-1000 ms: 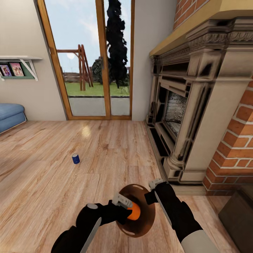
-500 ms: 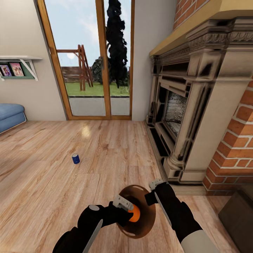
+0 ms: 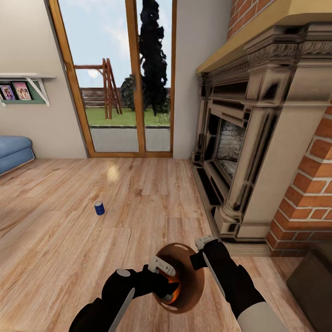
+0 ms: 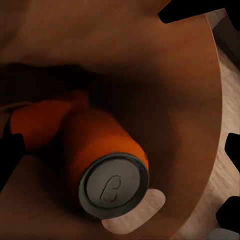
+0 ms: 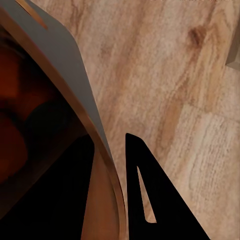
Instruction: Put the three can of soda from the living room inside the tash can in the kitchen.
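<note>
1. Head view: trash can (image 3: 191,295) held off the floor near the fireplace (image 3: 240,152), right gripper (image 3: 203,244) clamped on its rim for carrying.
2. Two orange cans (image 4: 102,150) lie inside; left gripper (image 3: 161,267) above, jaw state unclear.
3. Blue can (image 3: 99,208) on floor, well apart from trash can.

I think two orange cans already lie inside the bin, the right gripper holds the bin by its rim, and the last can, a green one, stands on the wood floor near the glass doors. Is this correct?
One detail is wrong: the can on the floor is dark blue, not green, as the head view shows. The rest holds: two orange cans lie in the bin, and the right gripper holds its rim.
</note>
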{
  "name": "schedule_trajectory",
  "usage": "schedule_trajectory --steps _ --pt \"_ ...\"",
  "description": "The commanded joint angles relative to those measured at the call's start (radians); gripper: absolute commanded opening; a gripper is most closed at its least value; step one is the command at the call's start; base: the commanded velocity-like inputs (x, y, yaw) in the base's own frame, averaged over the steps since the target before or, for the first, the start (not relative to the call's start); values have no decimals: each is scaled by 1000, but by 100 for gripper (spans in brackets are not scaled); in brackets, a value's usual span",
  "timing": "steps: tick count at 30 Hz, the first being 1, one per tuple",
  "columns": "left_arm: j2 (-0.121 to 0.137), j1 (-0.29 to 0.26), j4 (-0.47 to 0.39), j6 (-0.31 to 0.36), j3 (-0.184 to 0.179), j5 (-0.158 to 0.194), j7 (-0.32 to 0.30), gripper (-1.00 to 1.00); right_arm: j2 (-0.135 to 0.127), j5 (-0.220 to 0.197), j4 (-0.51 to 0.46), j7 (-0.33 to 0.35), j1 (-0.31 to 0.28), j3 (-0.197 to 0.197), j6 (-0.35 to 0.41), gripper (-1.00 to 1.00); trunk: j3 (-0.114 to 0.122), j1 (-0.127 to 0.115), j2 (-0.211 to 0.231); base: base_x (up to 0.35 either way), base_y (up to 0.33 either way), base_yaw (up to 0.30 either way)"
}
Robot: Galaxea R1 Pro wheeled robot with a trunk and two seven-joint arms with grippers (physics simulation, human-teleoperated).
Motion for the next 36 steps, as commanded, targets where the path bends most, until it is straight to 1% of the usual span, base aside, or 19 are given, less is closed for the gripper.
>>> schedule_trajectory --steps 1,7,10,11,12,14,15,17,18,21,23,24,27,28,29,30,31,34,36 --pt "1 0 1 -5 1 -31 5 100 0 -26 -16 2 -1 0 1 -100 0 0 0 0 0 0" --pt "8 2 -7 -2 7 -19 -13 100 0 -27 -15 2 -1 0 1 -100 0 0 0 0 0 0" --pt "11 2 -32 -2 13 -15 -108 100 -1 -28 -15 2 -1 -1 1 -100 0 0 0 0 0 0" --pt "11 2 -32 -2 13 -15 -108 100 -1 -28 -15 2 -1 -1 1 -100 0 0 0 0 0 0" --pt "13 1 -50 -2 16 -16 -163 100 -1 -28 -15 2 -1 -1 1 -100 0 0 0 0 0 0" --pt "18 1 -71 -1 19 -17 -210 100 -1 -28 -16 2 -1 -1 1 -100 0 0 0 0 0 0" --pt "24 1 -83 -1 23 -17 -228 100 -2 -28 -16 2 -1 -1 1 -100 0 0 0 0 0 0" --pt "56 2 -120 2 64 -14 -267 100 -2 -28 -16 2 -1 -2 1 -100 0 0 0 0 0 0" --pt "87 4 -146 6 132 -11 -320 100 -2 -29 -15 2 -1 -4 1 -100 0 0 0 0 0 0" --pt "105 4 -159 8 209 -10 -422 100 -3 -30 -15 2 -1 -6 1 -100 0 0 0 0 0 0" --pt "117 4 -167 5 339 -11 -586 100 -5 -31 -14 2 -1 -7 1 -100 0 0 0 0 0 0" --pt "126 5 -171 3 485 -15 -712 100 -7 -31 -14 2 -1 -8 1 -100 0 0 0 0 0 0" --pt "156 5 -172 2 575 -15 -786 100 -9 -31 -13 2 -1 -9 1 -100 0 0 0 0 0 0" --pt "186 5 -171 1 628 -12 -835 100 -10 -31 -13 2 -1 -9 1 -100 0 0 0 0 0 0" --pt "200 5 -171 1 653 -10 -862 100 -10 -31 -13 3 -1 -10 1 -100 0 0 0 0 0 0" --pt "224 5 -170 1 705 -6 -922 100 -10 -31 -13 3 -1 -10 1 -100 0 0 0 0 0 0" --pt "248 5 -168 -1 801 -7 -1023 100 -9 -31 -13 2 -1 -10 1 -100 0 0 0 0 0 0" --pt "254 5 -167 -3 843 -10 -1052 100 -8 -31 -13 2 -1 -10 1 -100 0 0 0 0 0 0" --pt "256 5 -166 -4 864 -12 -1025 100 -8 -31 -14 2 0 -10 1 -100 0 0 0 0 0 0"
